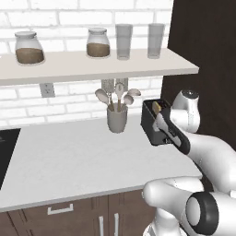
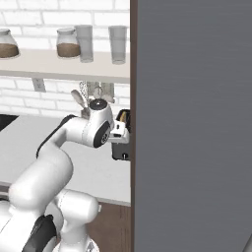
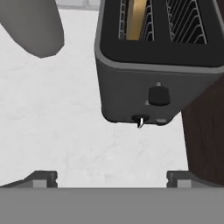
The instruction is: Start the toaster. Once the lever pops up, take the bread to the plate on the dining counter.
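**Hovering at the toaster's lever end, nothing carried yet**

Looking along the hand, I have the toaster [image 3: 157,65] directly ahead, its narrow end face toward me with the black lever [image 3: 158,95] and, at the very bottom of that face, a small knob with a pale pointer. The lever sitting well above the knob suggests it is still up and the toaster not yet started, though from this angle I can't be sure. The toaster stands at the right end of the white worktop [image 1: 69,161], near the back, hard against the dark cabinet side [image 3: 205,140].

Progress: the bread [image 3: 136,17] is in the left slot, a golden edge showing between the wires; the right slot looks bare. The start step still looks to be done. Waiting for the pop-up, lifting the slice and carrying it off to the plate are all outstanding.

Gripper [image 3: 111,177]: fingers spread about as wide as they go, one to each side of the lever end, holding nothing and short of touching the toaster.

Containers: a grey utensil crock [image 1: 117,120] just left of the toaster holds pale spoons. On the shelf [image 1: 92,64] above, two lidded jars [image 1: 98,42] are part full of brown stuff, and two glasses [image 1: 124,41] beside them are clear.
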{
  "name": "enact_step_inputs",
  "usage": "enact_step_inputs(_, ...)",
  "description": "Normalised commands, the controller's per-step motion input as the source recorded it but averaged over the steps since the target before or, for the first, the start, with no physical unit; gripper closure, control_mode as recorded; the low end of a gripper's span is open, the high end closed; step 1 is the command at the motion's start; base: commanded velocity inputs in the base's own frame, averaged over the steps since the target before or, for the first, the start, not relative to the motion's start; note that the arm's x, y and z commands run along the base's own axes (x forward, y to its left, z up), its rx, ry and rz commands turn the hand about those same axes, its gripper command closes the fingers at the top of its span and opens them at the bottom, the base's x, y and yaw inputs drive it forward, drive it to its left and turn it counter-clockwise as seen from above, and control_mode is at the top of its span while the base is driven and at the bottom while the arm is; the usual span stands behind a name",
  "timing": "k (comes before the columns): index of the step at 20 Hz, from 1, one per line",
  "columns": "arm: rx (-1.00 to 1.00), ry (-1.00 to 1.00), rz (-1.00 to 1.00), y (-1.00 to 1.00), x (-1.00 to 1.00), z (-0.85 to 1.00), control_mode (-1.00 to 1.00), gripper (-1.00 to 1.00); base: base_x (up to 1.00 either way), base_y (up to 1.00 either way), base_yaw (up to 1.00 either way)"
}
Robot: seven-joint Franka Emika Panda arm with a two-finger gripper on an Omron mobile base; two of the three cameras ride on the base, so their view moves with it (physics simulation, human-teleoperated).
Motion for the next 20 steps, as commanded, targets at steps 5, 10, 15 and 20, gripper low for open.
enact_step_inputs(5, 0.00, 0.00, 0.00, 0.00, 0.52, -0.18, -1.00, -1.00, 0.00, 0.00, 0.00)
enact_step_inputs(10, 0.00, 0.00, 0.00, -0.06, 0.38, -0.12, -1.00, -1.00, 0.00, 0.00, 0.00)
enact_step_inputs(15, 0.00, 0.00, 0.00, -0.12, 0.21, -0.12, -1.00, -1.00, 0.00, 0.00, 0.00)
enact_step_inputs(20, 0.00, 0.00, 0.00, -0.10, 0.07, -0.20, -1.00, -1.00, 0.00, 0.00, 0.00)
